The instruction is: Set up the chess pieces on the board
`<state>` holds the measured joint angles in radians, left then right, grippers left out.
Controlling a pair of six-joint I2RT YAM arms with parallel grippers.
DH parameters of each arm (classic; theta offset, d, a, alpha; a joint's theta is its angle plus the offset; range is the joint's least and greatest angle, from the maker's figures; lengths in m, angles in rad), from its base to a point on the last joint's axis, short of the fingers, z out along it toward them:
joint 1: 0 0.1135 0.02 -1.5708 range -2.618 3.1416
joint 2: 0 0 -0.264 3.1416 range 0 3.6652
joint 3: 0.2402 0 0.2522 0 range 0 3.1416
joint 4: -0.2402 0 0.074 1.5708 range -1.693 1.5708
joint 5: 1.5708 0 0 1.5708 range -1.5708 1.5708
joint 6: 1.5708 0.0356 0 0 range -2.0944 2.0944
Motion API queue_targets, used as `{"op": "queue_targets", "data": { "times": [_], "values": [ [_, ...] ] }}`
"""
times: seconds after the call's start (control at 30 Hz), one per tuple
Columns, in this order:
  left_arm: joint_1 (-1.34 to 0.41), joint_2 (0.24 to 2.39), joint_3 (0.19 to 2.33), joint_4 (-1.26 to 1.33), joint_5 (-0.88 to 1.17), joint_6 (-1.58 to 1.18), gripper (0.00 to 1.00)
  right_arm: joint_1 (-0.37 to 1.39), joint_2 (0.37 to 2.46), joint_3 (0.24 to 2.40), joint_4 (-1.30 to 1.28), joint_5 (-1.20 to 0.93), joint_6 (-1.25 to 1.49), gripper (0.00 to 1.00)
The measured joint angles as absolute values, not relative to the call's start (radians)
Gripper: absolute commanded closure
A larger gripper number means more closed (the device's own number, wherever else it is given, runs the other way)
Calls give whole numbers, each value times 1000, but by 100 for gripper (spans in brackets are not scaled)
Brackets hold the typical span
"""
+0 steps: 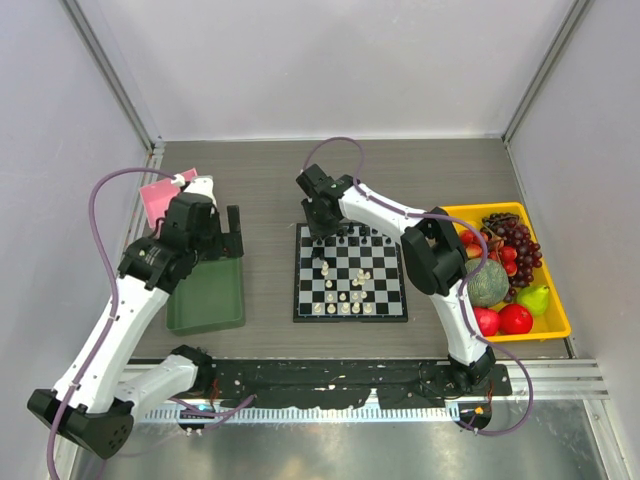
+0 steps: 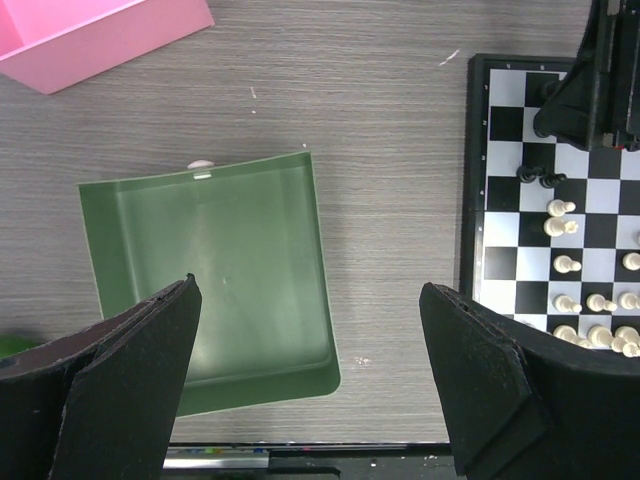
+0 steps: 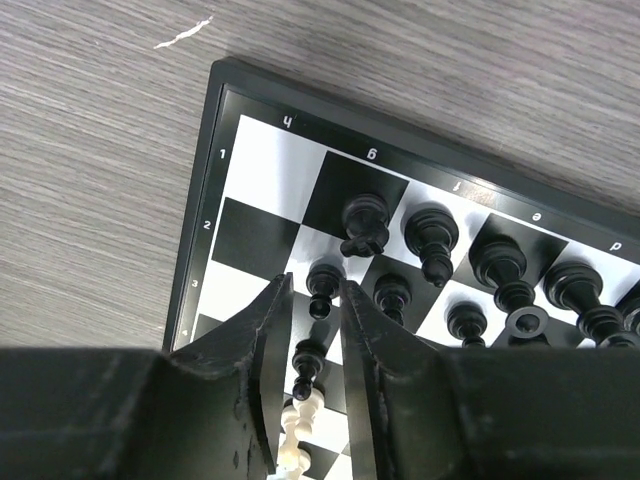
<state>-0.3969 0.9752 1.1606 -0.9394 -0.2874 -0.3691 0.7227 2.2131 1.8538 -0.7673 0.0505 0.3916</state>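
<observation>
The board [image 1: 300, 300] lies at the table's middle. Black pieces [image 1: 358, 238] stand along its far rows and cream-white pieces [image 1: 345, 296] on its near half. My right gripper [image 1: 322, 228] hangs over the board's far left corner. In the right wrist view the gripper [image 3: 315, 283] is narrowly open, its fingertips either side of a standing black pawn [image 3: 322, 282]. A second black pawn [image 3: 305, 358] and white pieces [image 3: 300, 425] stand further back between the fingers. My left gripper [image 2: 310, 380] is wide open and empty, above the green tray's [image 2: 220, 260] right edge.
The green tray [image 1: 205, 295] lies left of the board, with a pink box [image 1: 160, 197] behind it. A yellow tray [image 1: 555, 322] of fruit stands to the right. A small white object [image 2: 200, 163] lies at the green tray's far rim.
</observation>
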Motion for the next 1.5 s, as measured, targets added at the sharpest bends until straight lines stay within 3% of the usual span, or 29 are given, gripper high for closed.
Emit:
{"op": "queue_targets", "data": {
  "times": [0.33, 0.53, 0.63, 0.73, 0.9, 1.13, 1.5],
  "values": [
    [-397, 1004, 1161, -931, -233, -362, 1, 723, 2177, 1844, -777, 28, 375, 64],
    [-397, 1042, 1161, -894, -168, -363, 9, 723, 2003, 1757, -778, 46, 370, 64],
    [-397, 1084, 1161, -863, -128, -369, 18, 723, 1904, 1701, -773, 63, 370, 64],
    [-397, 1158, 1162, -820, -70, -387, 27, 710, 1810, 1635, -756, 83, 371, 65],
    [-406, 1328, 1196, -778, 20, -412, 33, 641, 1701, 1509, -728, 62, 385, 65],
    [-502, 1599, 1395, -774, 43, -412, 42, 511, 1570, 1357, -704, 35, 409, 65],
    [-575, 1789, 1445, -765, 84, -431, 47, 467, 1467, 1278, -669, 19, 422, 65]
  ]
}}
